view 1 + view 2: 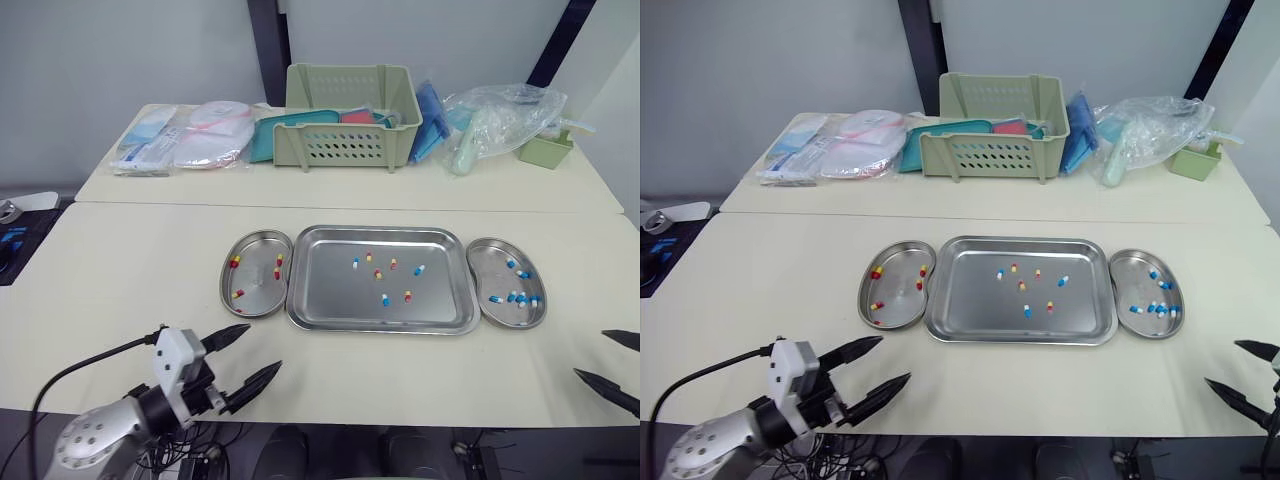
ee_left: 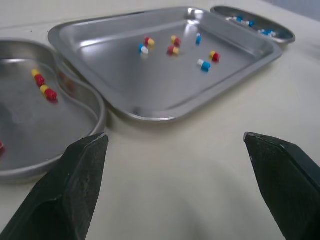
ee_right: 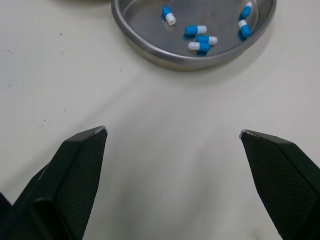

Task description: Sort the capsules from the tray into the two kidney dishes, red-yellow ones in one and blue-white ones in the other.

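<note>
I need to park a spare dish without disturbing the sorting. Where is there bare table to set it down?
Widest: front table left of the left kidney dish. Also the strip between tray and near edge, between left tool and right tool. Tight beyond the right kidney dish; the rear table around the basket is crowded.

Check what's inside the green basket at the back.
Inside the green basket, a red item and a bluish item show above the front wall. The walls hide everything lower, so the remaining contents cannot be told.

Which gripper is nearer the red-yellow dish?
Left. The left gripper is just in front of the red-yellow dish; the right gripper is beyond the tray, by the blue-white dish.
</note>
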